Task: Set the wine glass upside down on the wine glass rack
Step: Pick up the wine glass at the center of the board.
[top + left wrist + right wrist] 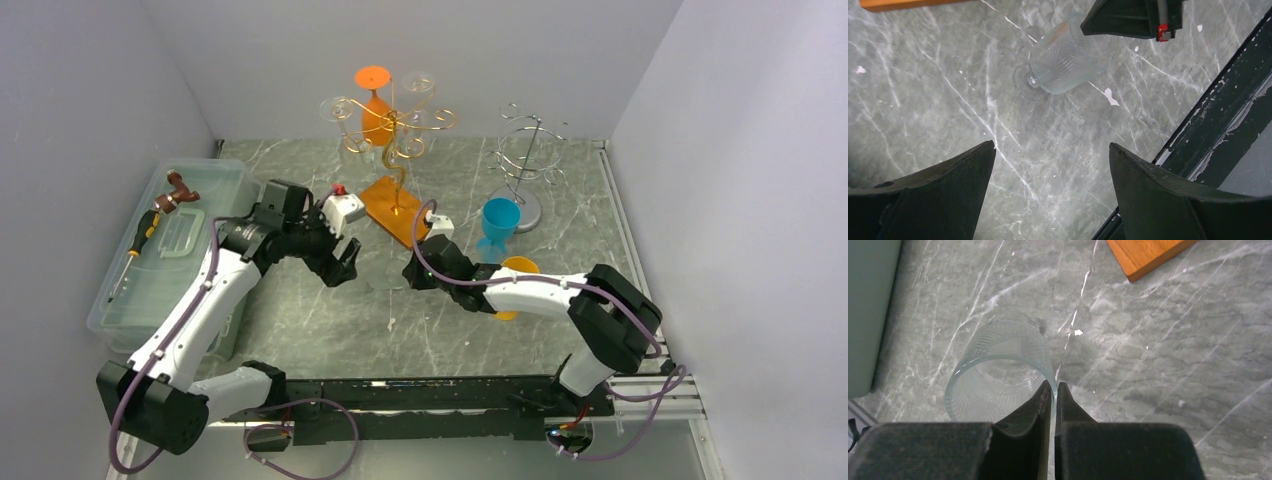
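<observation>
The clear ribbed wine glass (998, 365) looks thin-walled, stiff, light and slick. I judge the rim fragile, so a pinch there wants gentle force, and the short stem may be the safer hold for inverting. It lies on its side on the marble table (1173, 365), right at the tips of the right gripper (1054, 390), whose fingers are clamped on the rim wall — one inside the bowl, one outside. The left gripper (1052, 147) gapes wide, holding nothing, with the glass just beyond its fingertips. A wooden base (1148, 255) lies ahead-right of the right gripper.
</observation>
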Robot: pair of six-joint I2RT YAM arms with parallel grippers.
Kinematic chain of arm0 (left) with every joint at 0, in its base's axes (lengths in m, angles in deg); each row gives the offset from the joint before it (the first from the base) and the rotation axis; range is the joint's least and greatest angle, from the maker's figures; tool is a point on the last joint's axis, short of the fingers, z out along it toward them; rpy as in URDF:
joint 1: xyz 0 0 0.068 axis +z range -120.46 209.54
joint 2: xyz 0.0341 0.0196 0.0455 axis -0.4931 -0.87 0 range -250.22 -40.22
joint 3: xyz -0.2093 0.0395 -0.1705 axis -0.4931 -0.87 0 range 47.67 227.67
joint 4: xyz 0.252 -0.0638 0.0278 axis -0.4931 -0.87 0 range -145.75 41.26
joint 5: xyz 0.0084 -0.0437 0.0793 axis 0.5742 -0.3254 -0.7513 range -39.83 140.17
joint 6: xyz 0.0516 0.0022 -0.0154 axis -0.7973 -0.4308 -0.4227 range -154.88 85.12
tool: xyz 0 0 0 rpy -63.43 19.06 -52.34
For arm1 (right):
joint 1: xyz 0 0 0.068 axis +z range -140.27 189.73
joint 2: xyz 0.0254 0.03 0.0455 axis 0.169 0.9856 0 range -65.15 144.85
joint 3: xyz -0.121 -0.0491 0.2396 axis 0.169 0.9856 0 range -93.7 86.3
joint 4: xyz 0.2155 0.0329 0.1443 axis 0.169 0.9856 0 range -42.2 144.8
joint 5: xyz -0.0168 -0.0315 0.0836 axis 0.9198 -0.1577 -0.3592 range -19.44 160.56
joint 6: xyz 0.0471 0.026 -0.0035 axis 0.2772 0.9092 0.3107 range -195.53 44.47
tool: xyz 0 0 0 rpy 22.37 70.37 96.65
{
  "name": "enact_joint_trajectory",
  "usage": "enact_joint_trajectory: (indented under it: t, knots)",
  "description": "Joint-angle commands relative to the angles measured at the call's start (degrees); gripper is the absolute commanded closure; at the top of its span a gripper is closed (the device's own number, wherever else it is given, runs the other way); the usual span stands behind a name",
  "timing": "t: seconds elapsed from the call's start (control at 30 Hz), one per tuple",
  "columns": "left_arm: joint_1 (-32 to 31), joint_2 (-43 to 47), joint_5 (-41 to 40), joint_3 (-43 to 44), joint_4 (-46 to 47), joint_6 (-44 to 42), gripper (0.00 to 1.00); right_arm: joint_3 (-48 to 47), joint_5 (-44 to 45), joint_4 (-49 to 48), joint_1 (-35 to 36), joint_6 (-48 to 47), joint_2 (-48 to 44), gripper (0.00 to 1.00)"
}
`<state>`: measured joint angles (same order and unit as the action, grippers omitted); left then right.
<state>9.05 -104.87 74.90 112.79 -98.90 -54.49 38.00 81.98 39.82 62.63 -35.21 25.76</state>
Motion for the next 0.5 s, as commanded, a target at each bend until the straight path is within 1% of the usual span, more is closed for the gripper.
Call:
enact_joint_trajectory:
  t: [0.0, 0.1, 0.27, 0.47]
  knots:
    - [0.1, -2.9, 3.1, -1.1, 2.1, -1.6, 0.12, 4.7, -1.2, -4.3, 0.2, 1.9, -2.3, 1.00]
    - [0.1, -6.7, 5.0, -0.6, 1.9, 0.2, 0.20, 8.1, -0.4, -7.5, 0.2, 2.6, -2.7, 1.00]
    - [-0.1, -12.5, 6.8, -0.6, 3.6, 2.4, 0.28, 12.6, 0.1, -12.4, 0.2, 3.3, -2.0, 1.00]
    - [-1.2, -17.8, 5.2, -2.9, 7.0, -0.5, 0.31, 15.3, 0.5, -15.3, 0.2, 3.5, -2.1, 1.00]
